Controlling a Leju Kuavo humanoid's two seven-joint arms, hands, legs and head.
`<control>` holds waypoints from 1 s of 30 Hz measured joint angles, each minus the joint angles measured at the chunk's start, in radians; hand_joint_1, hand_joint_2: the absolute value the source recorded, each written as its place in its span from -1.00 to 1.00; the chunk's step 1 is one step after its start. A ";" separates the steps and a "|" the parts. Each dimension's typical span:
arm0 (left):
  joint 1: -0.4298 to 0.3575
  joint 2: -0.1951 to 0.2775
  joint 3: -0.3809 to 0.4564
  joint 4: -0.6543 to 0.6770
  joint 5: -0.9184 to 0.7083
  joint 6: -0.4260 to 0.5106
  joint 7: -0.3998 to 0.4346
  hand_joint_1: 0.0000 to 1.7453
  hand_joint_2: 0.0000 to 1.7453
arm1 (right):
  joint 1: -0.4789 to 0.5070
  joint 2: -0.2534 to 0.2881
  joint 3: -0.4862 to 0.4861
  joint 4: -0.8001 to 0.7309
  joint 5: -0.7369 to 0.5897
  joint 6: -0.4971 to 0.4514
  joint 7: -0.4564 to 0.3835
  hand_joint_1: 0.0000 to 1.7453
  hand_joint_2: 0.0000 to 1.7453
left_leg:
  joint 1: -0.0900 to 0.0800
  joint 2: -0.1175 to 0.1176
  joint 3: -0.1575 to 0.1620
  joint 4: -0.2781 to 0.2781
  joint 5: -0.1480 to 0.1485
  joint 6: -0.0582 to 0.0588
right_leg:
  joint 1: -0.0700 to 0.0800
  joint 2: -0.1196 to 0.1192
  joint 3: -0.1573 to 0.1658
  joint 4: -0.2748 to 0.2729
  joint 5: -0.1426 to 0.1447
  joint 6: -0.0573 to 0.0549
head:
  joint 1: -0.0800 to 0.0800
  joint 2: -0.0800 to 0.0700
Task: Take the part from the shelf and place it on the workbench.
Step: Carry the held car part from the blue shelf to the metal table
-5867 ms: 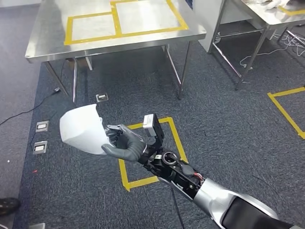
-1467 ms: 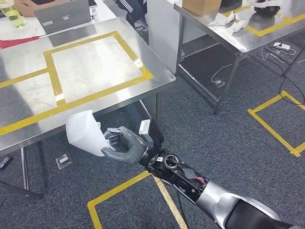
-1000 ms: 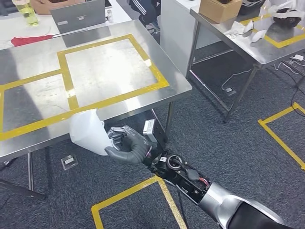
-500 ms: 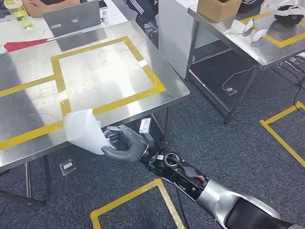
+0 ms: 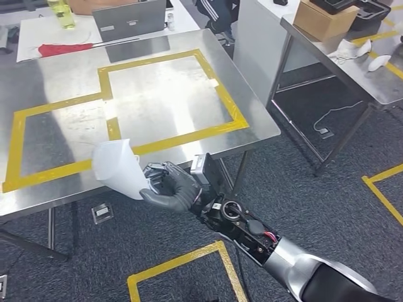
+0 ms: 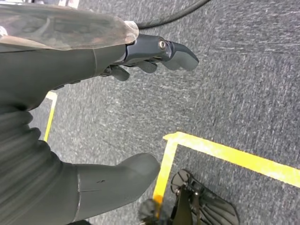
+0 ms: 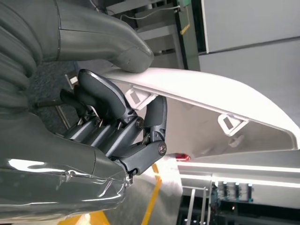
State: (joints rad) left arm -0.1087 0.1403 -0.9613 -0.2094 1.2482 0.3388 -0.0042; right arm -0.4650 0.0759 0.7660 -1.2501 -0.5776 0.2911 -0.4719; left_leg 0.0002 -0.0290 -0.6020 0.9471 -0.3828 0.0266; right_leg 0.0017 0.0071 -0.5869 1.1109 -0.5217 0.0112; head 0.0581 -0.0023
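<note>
Grey carpet floor (image 5: 304, 189) with yellow tape squares; steel desk (image 5: 56, 69) ahead, yellow-taped zones on top. Right hand (image 5: 169, 189) grasping white part (image 5: 116, 167) by one end, part held at desk's near edge, above floor, not yet over taped zone. Left hand (image 6: 116, 93) hangs released, holding nothing. Pickup done; placing on desk left

The part (image 5: 116, 167) is showing as a smooth, white, curved plastic shell, wide at its far end and narrowing toward the right robot hand (image 5: 171, 189), which is gripping its near end. It is hanging in the air, tilted, overlapping the near edge of the steel worktop (image 5: 157, 100) with its yellow tape outlines. Small clip tabs are lining its inner face (image 7: 226, 124).
</note>
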 joint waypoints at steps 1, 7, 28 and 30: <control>0.000 -0.001 0.000 0.000 0.000 0.000 0.000 -1.00 1.00 | -0.003 0.000 0.000 0.000 0.000 0.000 0.000 1.00 1.00 | -0.002 -0.006 0.002 0.002 -0.002 -0.002 | 0.001 0.007 0.029 -0.074 0.036 -0.006 | 0.001 0.000; 0.004 -0.001 0.000 0.000 0.001 0.000 0.000 -1.00 1.00 | -0.013 0.000 0.001 -0.001 0.000 0.001 0.003 1.00 1.00 | -0.004 -0.009 -0.009 0.024 -0.018 -0.031 | -0.004 0.004 0.062 -0.165 0.077 -0.025 | -0.007 0.000; 0.001 -0.001 0.000 0.000 -0.002 0.000 -0.002 -1.00 1.00 | -0.035 0.000 0.016 0.003 0.008 -0.005 0.008 1.00 1.00 | 0.009 0.007 0.029 -0.009 -0.024 -0.004 | -0.009 -0.012 -0.080 0.147 -0.068 0.019 | -0.002 0.000; 0.001 -0.002 0.000 0.000 -0.002 -0.001 -0.002 -1.00 1.00 | -0.035 0.000 0.016 0.003 0.011 -0.006 0.009 1.00 1.00 | 0.009 -0.008 0.035 -0.008 -0.027 -0.007 | -0.009 -0.006 -0.035 0.034 0.010 0.013 | 0.002 0.000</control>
State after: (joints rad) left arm -0.1078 0.1387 -0.9617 -0.2094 1.2463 0.3381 -0.0058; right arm -0.5001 0.0761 0.7819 -1.2470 -0.5666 0.2853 -0.4633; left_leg 0.0092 -0.0373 -0.5674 0.9387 -0.4098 0.0199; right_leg -0.0070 0.0013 -0.6221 1.1452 -0.5116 0.0243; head 0.0598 -0.0023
